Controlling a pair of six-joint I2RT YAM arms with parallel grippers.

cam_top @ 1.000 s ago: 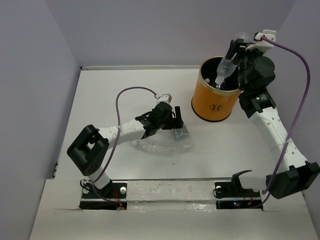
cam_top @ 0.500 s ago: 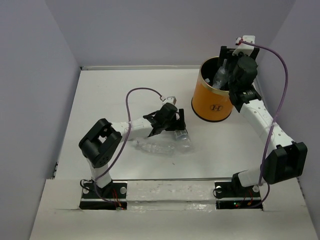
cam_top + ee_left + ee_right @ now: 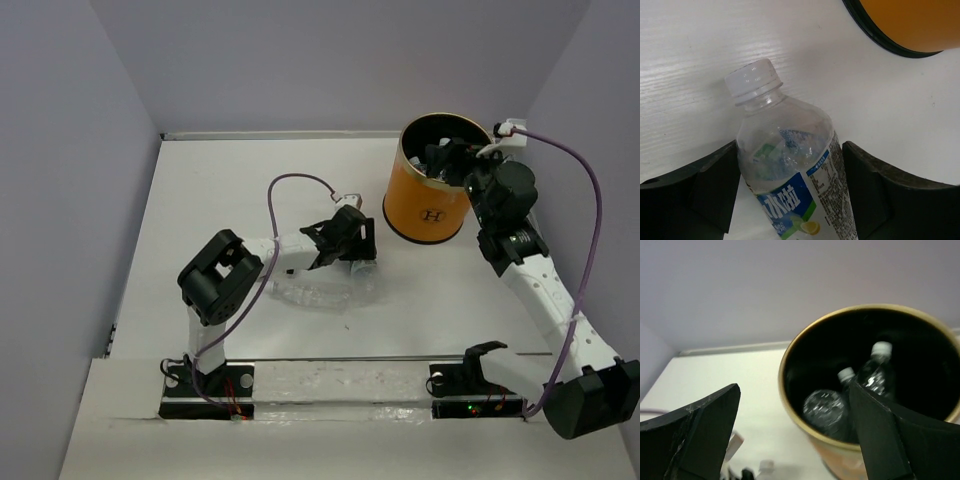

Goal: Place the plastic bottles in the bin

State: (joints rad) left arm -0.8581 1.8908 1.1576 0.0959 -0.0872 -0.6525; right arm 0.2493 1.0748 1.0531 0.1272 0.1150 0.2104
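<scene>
Since a second ago, the clear bottle that hung from the right gripper (image 3: 448, 160) has gone into the orange cylindrical bin (image 3: 425, 205), and the left arm's elbow has swung right. That right gripper now sits released and empty at the bin's near-right rim. Its wrist view shows at least three clear plastic bottles (image 3: 825, 409) down in the black interior, two with white caps. Left to do: a labelled clear bottle with a white cap (image 3: 790, 170) lies on the white table (image 3: 200, 200), near and left of the bin. A crumpled clear bottle (image 3: 315, 292) lies just nearer than it. The left gripper (image 3: 355, 250) straddles the labelled one, fingers close against its sides. I cannot tell whether they grip yet. The bin stands close by, so I judge the carry short, but the right arm crowds the rim and the right wall is near. Open room lies left and far.
</scene>
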